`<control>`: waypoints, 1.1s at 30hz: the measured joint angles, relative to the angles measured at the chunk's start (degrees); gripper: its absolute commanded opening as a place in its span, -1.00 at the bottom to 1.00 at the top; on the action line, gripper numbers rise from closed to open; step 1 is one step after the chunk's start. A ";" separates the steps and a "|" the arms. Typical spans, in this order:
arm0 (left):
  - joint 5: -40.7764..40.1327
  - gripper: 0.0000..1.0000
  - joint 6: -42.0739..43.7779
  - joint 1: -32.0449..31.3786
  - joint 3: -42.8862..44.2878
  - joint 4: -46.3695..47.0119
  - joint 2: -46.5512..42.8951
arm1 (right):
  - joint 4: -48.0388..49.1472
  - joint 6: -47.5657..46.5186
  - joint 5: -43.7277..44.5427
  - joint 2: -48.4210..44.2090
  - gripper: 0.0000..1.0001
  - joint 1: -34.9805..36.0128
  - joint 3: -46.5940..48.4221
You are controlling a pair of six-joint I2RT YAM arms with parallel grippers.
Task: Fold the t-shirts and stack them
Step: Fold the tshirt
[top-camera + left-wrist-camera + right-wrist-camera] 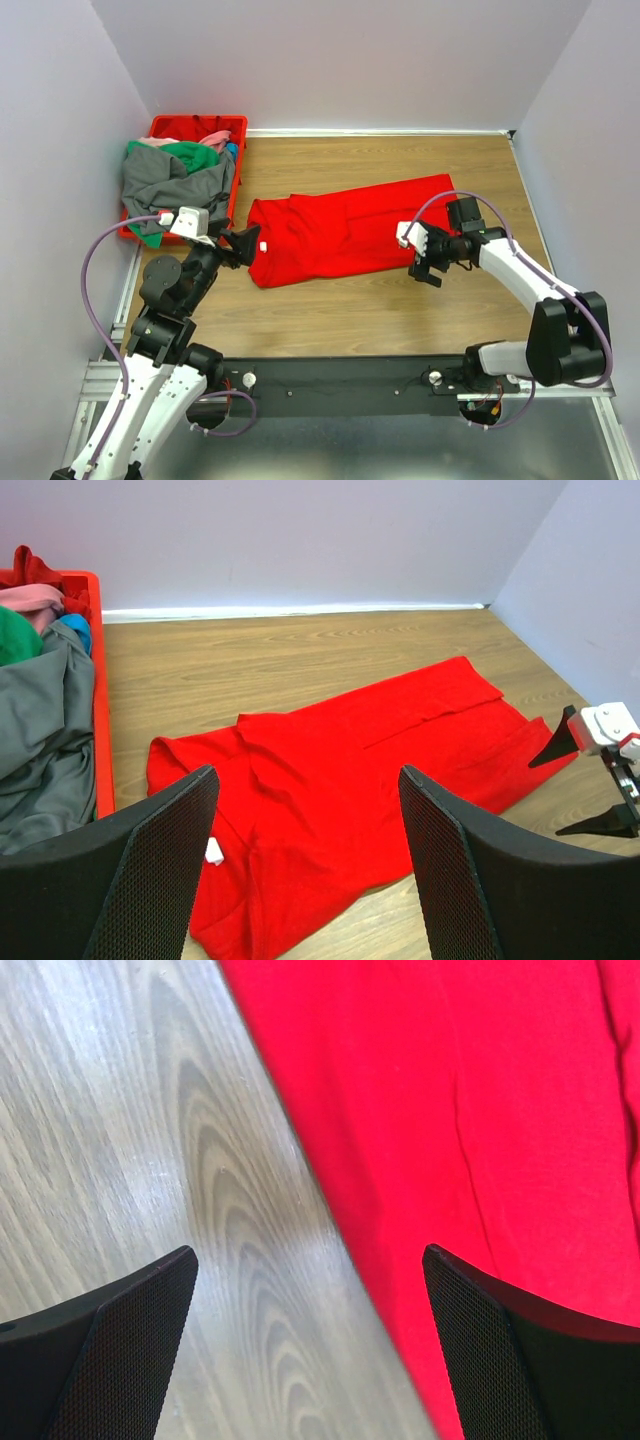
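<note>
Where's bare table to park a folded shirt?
Bare wood between the red shirt and the back wall, and between the shirt and the black rail. Crowded at left: crate heaped with shirts.

The table [400, 310] has a top of light brown wood with a clear grain. Pale walls close it on the left, the far and the right side. Two things lie directly on the wood. A red t-shirt [340, 235] is spread flat near the middle and lies slantwise: its right end reaches toward the far side, its left end comes nearer to the front. It has some soft folds, and a small white label [214, 851] shows at its left end. A red plastic crate [170, 125] stands in the far left corner, near the shirt but not touching it.
</note>
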 measured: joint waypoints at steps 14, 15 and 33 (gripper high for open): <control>0.07 0.61 0.00 0.00 -0.07 0.02 -0.20 | 0.00 -7.06 -0.98 12.28 0.78 -1.64 7.21; 0.09 0.61 0.00 0.00 -0.07 0.02 -0.20 | 0.20 -6.99 -0.81 13.94 0.74 -1.66 8.44; 0.17 0.61 0.00 0.00 -0.26 0.02 -0.31 | 1.60 -3.93 1.84 20.33 0.03 -1.86 9.66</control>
